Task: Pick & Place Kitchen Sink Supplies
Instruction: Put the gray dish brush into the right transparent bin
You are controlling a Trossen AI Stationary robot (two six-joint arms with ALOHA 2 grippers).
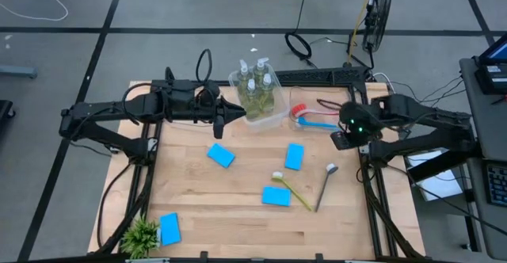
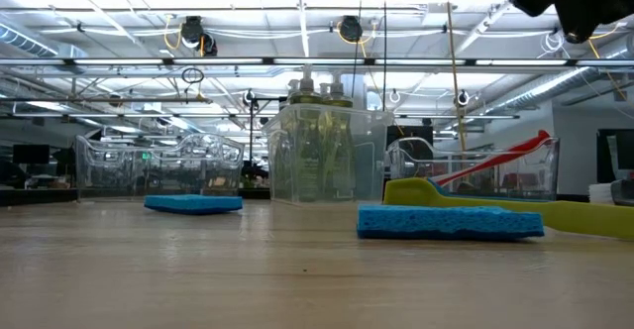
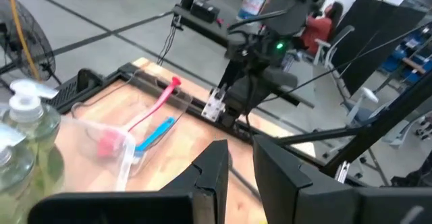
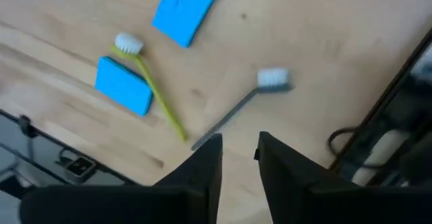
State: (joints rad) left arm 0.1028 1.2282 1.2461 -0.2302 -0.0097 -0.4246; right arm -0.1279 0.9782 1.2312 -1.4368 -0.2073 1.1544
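Clear pump bottles of yellow-green soap (image 1: 257,89) stand in a clear bin (image 1: 273,117) at the far middle of the table. A red brush (image 1: 299,111) and a blue brush (image 1: 321,124) lie in a second clear bin (image 3: 125,158) beside it. Blue sponges lie flat on the wood (image 1: 221,155) (image 1: 294,156) (image 1: 276,196) (image 1: 169,228). A yellow-green brush (image 1: 293,192) and a grey-handled brush (image 1: 323,188) lie at the right. My left gripper (image 3: 241,177) hovers open just left of the bottle bin. My right gripper (image 4: 239,160) hangs open and empty above the grey-handled brush (image 4: 233,113).
A small green potted plant (image 1: 141,236) stands at the near left corner beside one sponge. One more clear bin shows at the far left in the low view. Bare wood lies between the sponges in the table's middle (image 1: 238,180).
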